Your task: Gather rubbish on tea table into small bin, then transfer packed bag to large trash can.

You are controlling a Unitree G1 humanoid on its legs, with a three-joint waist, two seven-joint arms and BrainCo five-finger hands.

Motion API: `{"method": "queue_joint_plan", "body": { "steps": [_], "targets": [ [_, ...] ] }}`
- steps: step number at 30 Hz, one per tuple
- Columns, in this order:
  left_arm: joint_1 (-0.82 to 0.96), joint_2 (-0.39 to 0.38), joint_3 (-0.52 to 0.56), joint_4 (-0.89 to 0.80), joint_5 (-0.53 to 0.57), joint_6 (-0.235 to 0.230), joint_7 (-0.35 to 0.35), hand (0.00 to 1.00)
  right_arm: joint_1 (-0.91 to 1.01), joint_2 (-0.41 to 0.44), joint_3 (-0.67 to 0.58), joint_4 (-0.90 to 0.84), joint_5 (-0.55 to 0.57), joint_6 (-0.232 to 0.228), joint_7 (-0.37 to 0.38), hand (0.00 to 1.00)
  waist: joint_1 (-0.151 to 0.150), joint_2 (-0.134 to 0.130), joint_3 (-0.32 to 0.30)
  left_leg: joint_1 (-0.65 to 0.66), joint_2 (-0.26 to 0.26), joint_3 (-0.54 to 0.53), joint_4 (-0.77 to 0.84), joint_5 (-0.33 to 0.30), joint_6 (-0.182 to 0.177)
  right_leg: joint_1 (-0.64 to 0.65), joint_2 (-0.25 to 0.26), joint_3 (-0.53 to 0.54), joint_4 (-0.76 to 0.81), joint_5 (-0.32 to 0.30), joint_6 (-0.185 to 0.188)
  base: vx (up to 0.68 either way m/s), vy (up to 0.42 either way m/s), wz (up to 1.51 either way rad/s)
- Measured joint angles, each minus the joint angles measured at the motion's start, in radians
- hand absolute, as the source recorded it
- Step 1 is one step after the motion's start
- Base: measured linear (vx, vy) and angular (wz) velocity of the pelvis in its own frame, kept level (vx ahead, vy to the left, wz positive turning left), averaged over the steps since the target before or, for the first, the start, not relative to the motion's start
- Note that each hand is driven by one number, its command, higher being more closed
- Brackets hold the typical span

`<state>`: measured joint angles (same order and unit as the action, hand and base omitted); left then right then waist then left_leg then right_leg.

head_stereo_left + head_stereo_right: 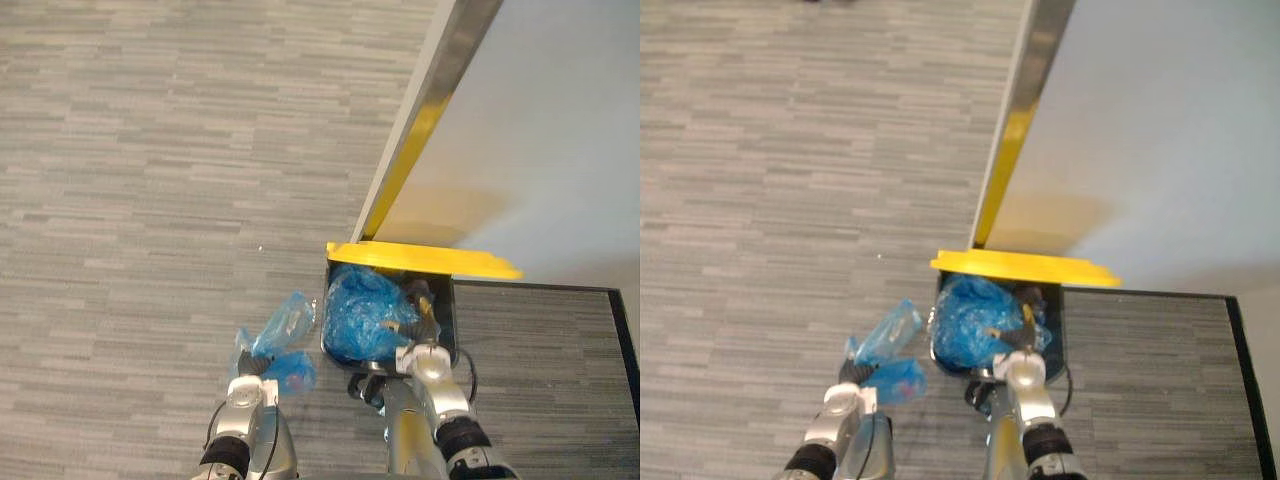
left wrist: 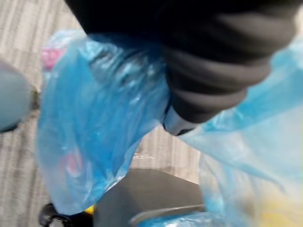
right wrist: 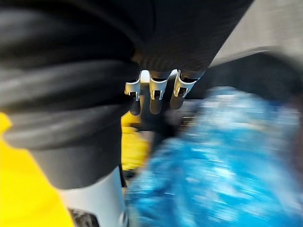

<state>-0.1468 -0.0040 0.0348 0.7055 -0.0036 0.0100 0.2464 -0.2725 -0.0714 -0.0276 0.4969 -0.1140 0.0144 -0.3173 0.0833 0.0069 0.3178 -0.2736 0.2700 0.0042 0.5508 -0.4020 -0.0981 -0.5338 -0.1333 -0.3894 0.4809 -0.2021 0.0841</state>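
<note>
A black bin with a yellow lid stands on the carpet against a wall. A crumpled blue bag bulges out of it. My right hand reaches into the bin beside that bag, which lies close under the hand in the right wrist view. My left hand is to the left of the bin, shut on a second blue plastic bag with something pink inside. That bag drapes round the hand in the left wrist view.
A pale wall with a metal and yellow edge strip rises behind the bin at the right. Grey striped carpet covers the floor to the left. A dark border line runs along the carpet at the far right.
</note>
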Motion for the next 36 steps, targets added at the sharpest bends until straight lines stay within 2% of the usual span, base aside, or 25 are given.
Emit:
{"method": "queue_joint_plan", "body": {
  "steps": [1,6,11,19,25,27,32,36],
  "targets": [
    [0.000,0.007,-0.017,-0.025,-0.003,-0.004,0.009,1.00,-0.022,-0.016,0.003,-0.012,-0.002,0.004,-0.001,0.00,0.003,-0.012,0.009,-0.008,-0.003,-0.001,-0.009,0.001,-0.003,-0.011,0.001,0.009,-0.002,0.009,-0.002,-0.07,-0.029,0.16],
    [-0.002,0.034,-0.056,-0.088,-0.023,-0.008,0.014,1.00,-0.146,-0.085,-0.001,-0.021,-0.002,0.015,-0.004,0.00,0.018,-0.032,0.020,-0.030,-0.003,-0.006,-0.003,0.006,-0.035,-0.029,0.007,0.017,-0.008,0.029,-0.014,-0.02,0.005,-0.02],
    [-0.021,0.042,-0.066,-0.147,-0.083,-0.021,0.014,1.00,-0.256,-0.156,-0.011,-0.012,0.006,0.044,-0.008,0.00,0.020,-0.035,0.021,-0.043,-0.003,-0.010,-0.002,0.014,-0.053,-0.046,0.010,0.022,-0.001,0.043,-0.033,0.03,0.020,-0.02],
    [-0.059,0.071,-0.124,-0.313,-0.163,-0.047,0.014,1.00,-0.366,-0.181,-0.052,0.000,0.039,0.075,-0.013,0.00,0.011,-0.058,0.051,-0.044,-0.001,-0.006,0.012,0.003,-0.075,-0.060,0.015,0.040,0.015,0.045,-0.037,0.02,0.019,-0.06],
    [-0.052,0.074,-0.215,-0.465,-0.237,-0.055,0.003,1.00,-0.410,-0.195,-0.052,0.018,0.049,0.087,-0.010,0.00,0.008,-0.058,0.051,-0.044,-0.001,-0.003,0.015,0.001,-0.076,-0.063,0.015,0.044,0.018,0.047,-0.039,0.00,0.004,-0.01],
    [-0.043,0.073,-0.248,-0.529,-0.284,-0.070,-0.014,1.00,-0.428,-0.206,-0.052,0.033,0.054,0.095,-0.004,0.00,0.004,-0.058,0.051,-0.044,-0.002,-0.002,0.015,0.006,-0.087,-0.063,0.015,0.045,0.018,0.048,-0.041,0.00,0.000,0.00],
    [-0.026,0.072,-0.363,-0.710,-0.357,-0.092,-0.040,1.00,-0.435,-0.213,-0.063,0.039,0.076,0.105,0.004,0.00,0.003,-0.058,0.051,-0.043,-0.006,0.007,0.022,0.006,-0.087,-0.065,0.013,0.054,0.018,0.054,-0.050,0.00,0.018,-0.02],
    [-0.032,0.064,-0.472,-0.817,-0.397,-0.111,-0.075,1.00,-0.501,-0.213,-0.085,0.113,0.077,0.113,0.012,0.00,-0.002,-0.058,0.051,-0.042,-0.013,0.019,0.027,0.005,-0.086,-0.066,0.014,0.068,-0.001,0.070,-0.043,-0.01,0.037,-0.10]
  ]
}}
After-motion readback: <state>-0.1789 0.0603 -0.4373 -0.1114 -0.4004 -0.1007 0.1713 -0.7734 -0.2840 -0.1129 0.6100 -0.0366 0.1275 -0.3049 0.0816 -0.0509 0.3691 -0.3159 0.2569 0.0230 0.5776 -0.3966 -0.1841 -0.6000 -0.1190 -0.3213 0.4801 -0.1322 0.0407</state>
